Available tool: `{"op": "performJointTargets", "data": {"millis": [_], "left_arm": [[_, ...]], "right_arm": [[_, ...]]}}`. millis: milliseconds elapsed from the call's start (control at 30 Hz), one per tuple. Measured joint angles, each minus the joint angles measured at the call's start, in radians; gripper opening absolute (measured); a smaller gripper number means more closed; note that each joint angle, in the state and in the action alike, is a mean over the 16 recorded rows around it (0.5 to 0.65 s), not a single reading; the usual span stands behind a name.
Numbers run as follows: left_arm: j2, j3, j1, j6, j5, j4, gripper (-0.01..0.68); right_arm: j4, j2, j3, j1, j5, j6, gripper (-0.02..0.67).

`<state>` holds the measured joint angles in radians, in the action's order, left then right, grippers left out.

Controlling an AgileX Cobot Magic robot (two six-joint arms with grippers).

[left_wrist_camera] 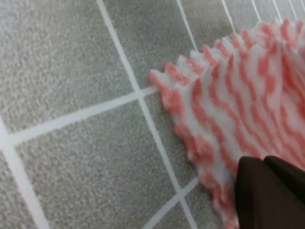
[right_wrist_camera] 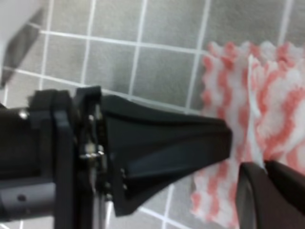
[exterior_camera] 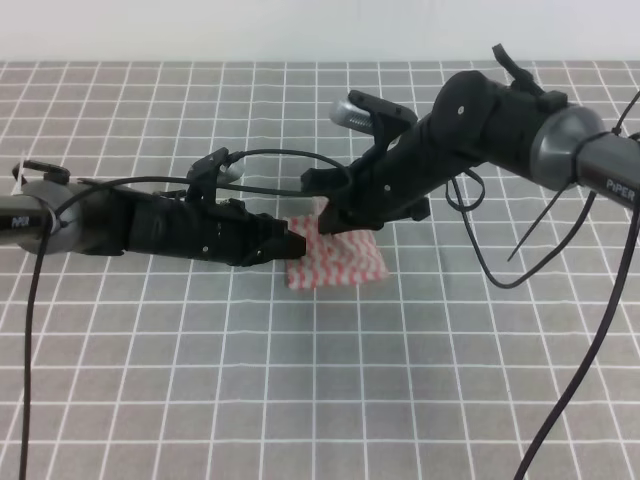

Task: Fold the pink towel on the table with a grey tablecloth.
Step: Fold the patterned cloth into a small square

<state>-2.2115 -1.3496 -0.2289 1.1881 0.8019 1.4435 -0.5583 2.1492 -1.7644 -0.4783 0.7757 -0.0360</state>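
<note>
I see both grippers, left (exterior_camera: 297,243) and right (exterior_camera: 335,220), jaws together, pinching the folded towel (exterior_camera: 338,265).

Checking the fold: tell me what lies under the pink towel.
The pink towel lies on the grey tablecloth; its grid runs out from the towel's edges. Anything beneath its middle is covered.

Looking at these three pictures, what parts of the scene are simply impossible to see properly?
- Exterior high view: the back edge of the pink towel is hidden under the right gripper; its left edge is hidden by the left gripper.
- Left wrist view: the towel's right side is cut off by the frame edge and blurred.
- Right wrist view: the left gripper blocks the towel's left part.
- No view shows clearly whether either pair of jaws pinches the cloth.
</note>
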Motion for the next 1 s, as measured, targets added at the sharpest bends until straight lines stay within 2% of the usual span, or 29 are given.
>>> {"op": "performJointTargets", "data": {"millis": [633, 1000], "left_arm": [[0.003, -0.004, 0.004, 0.013, 0.014, 0.013, -0.002], [0.027, -0.002, 0.042, 0.032, 0.082, -0.001, -0.002]], "right_arm": [[-0.073, 0.054, -0.017, -0.022, -0.05, 0.042, -0.013], [-0.076, 0.064, -0.031, -0.022, -0.032, 0.049, -0.012]]}}
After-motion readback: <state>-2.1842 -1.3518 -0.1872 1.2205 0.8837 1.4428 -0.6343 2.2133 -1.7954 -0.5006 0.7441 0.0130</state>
